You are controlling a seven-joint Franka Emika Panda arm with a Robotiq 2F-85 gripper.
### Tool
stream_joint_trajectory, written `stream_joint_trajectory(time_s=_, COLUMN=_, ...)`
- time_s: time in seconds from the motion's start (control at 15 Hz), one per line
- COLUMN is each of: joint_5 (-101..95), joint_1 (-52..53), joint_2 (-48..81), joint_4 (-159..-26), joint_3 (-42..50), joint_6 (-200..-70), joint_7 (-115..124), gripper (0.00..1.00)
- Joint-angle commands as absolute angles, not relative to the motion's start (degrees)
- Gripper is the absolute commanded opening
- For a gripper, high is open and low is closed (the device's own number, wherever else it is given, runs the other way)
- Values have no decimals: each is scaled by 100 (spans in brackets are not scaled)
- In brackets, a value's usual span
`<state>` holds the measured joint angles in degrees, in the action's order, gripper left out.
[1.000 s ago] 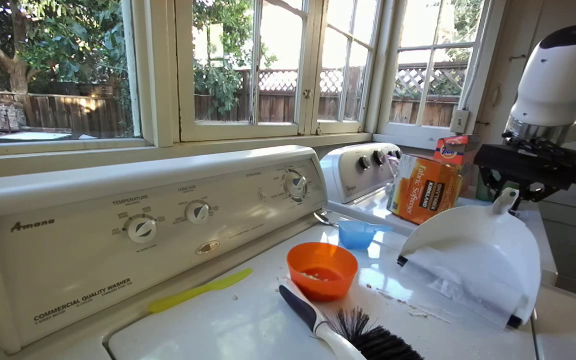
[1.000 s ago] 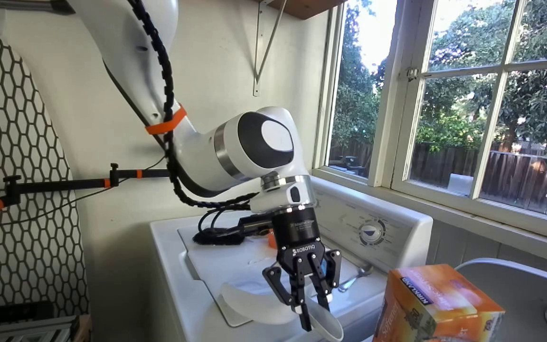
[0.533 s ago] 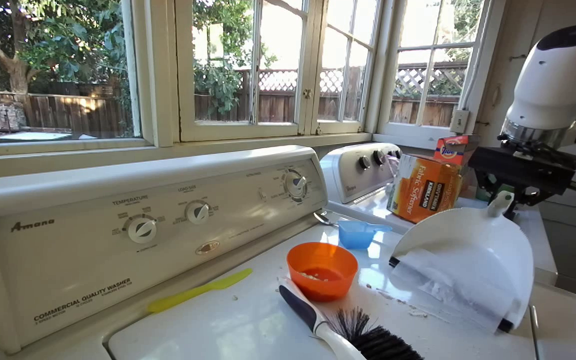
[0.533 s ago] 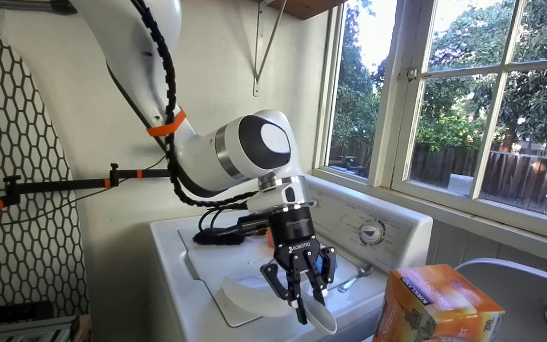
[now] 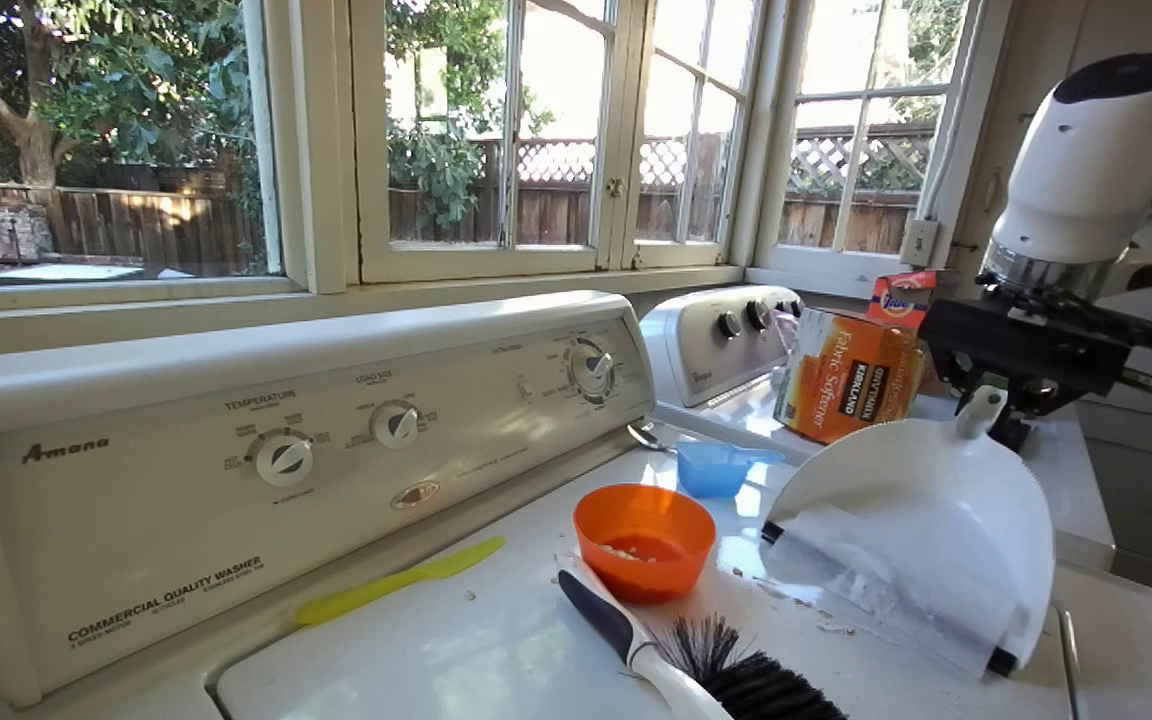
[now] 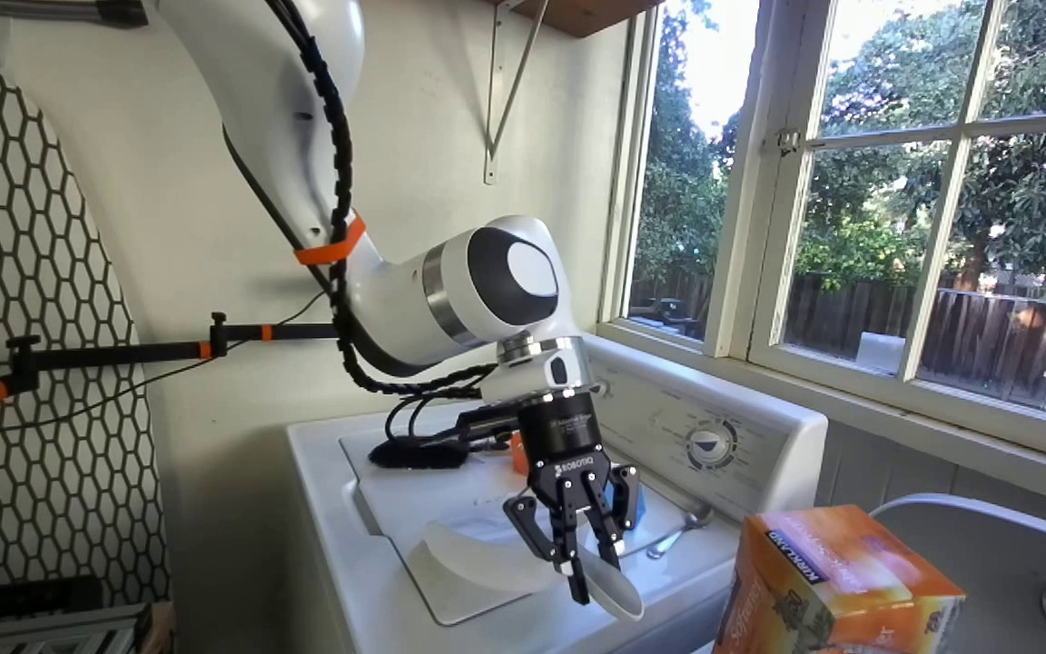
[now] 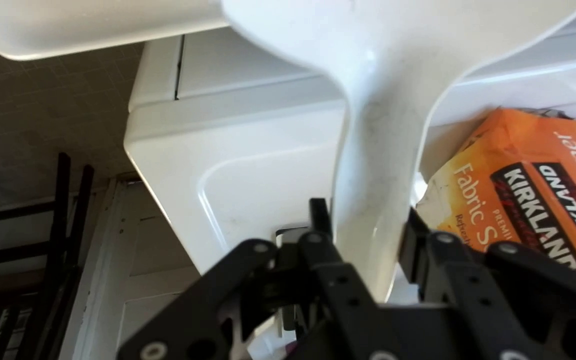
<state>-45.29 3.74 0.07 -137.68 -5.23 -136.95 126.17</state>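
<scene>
Washer (image 5: 416, 640) marked Amana stands beside a second machine (image 5: 696, 345). Over the washer's side nearest that neighbour is a white dustpan (image 5: 936, 465), tilted; whether it touches the washer I cannot tell. Grasping the dustpan's handle (image 7: 375, 165) is the hand (image 7: 366, 215), one finger on either side. Near it, in both exterior views, stands an orange softener box (image 5: 846, 370). Well apart from the hand, a brush (image 5: 671, 680) lies just beside an orange bowl (image 5: 656, 585) holding pale bits (image 5: 626, 552). Smaller still: a blue cup (image 5: 714, 472), a yellow-green knife (image 5: 401, 583), a spoon (image 5: 648, 437) and scattered crumbs (image 5: 836, 629) on the washer.
</scene>
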Motion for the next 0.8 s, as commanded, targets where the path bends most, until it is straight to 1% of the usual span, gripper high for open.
stream_joint_trajectory(time_s=0.0, joint_5=-4568, joint_1=454, joint_2=160, joint_4=-13639, joint_3=-532, joint_6=-13789, joint_7=12620, gripper=10)
stream_joint_trajectory(time_s=0.73, joint_5=-4481, joint_1=557, joint_2=264, joint_4=-13551, joint_3=-532, joint_6=-13990, joint_7=12213, gripper=10)
